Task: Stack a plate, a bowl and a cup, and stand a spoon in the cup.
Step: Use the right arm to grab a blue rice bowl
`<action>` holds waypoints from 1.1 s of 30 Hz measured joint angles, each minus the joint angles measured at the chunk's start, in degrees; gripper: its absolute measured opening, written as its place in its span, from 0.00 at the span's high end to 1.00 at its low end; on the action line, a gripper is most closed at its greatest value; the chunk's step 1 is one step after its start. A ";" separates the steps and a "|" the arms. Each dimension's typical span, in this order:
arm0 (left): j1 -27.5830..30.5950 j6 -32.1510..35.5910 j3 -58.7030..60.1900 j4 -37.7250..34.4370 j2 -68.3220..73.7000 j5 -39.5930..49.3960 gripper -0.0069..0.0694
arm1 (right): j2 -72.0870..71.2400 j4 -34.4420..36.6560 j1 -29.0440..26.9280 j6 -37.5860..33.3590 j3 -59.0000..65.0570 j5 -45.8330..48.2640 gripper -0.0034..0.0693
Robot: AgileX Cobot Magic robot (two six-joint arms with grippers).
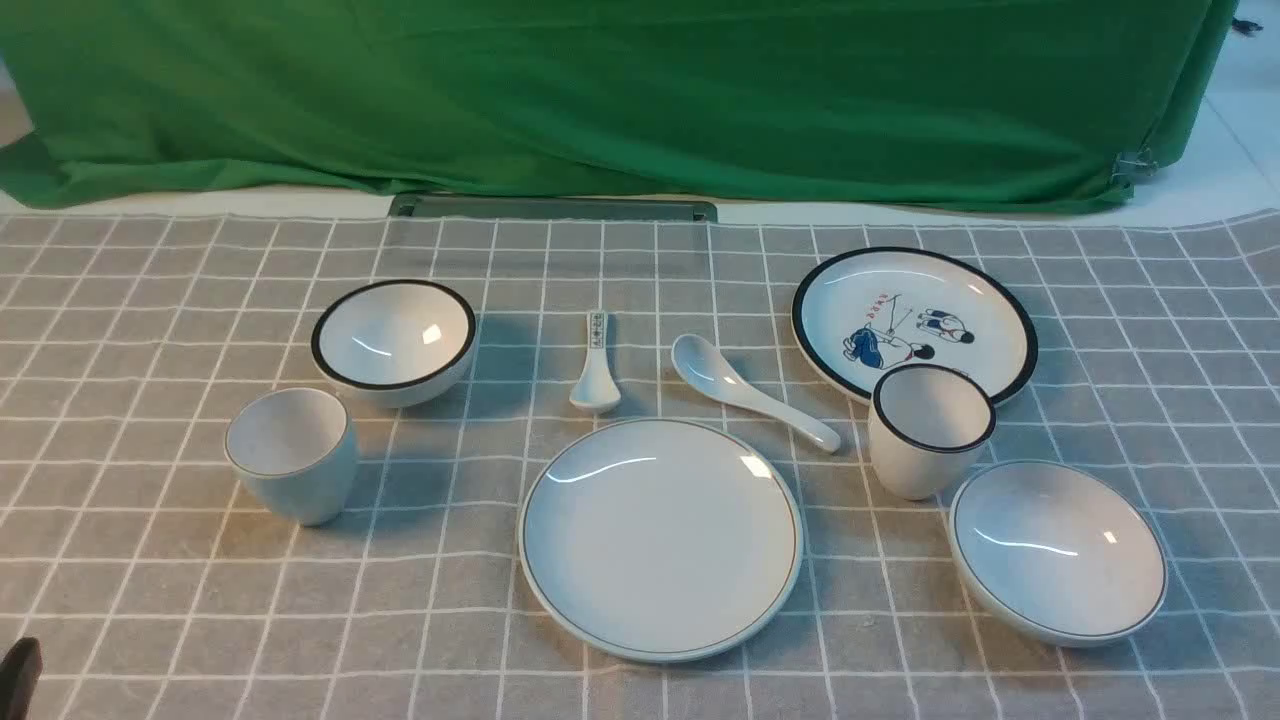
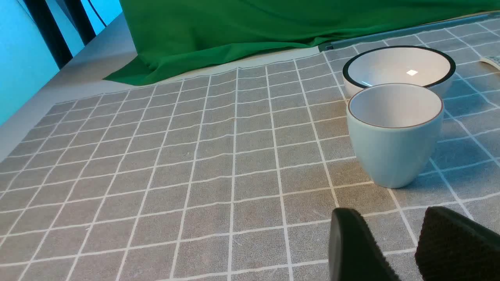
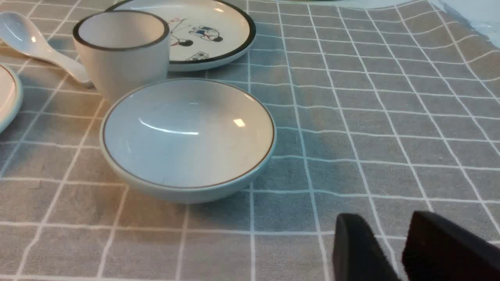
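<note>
The plain white plate [image 1: 660, 540] lies at the front middle of the cloth. The shallow white bowl [image 1: 1057, 548] sits at the front right and shows close in the right wrist view [image 3: 187, 136]. The plain white cup [image 1: 290, 455] stands upright at the left and shows in the left wrist view [image 2: 394, 132]. The all-white spoon [image 1: 750, 390] lies behind the plate. My left gripper [image 2: 390, 214] is open and empty, well above the cloth short of the cup. My right gripper [image 3: 384, 216] is open and empty, short of the bowl and apart from it.
A black-rimmed bowl [image 1: 393, 340] sits behind the cup. A blue-patterned spoon [image 1: 595, 362] lies at the middle. A cartoon plate [image 1: 913, 322] and a black-rimmed cup [image 1: 930, 428] stand behind the shallow bowl. Green cloth [image 1: 640, 90] hangs at the back.
</note>
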 joint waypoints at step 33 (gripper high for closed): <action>-0.05 -7.88 0.00 -12.33 0.00 -9.01 0.59 | 0.00 0.00 0.00 0.00 0.00 0.00 0.62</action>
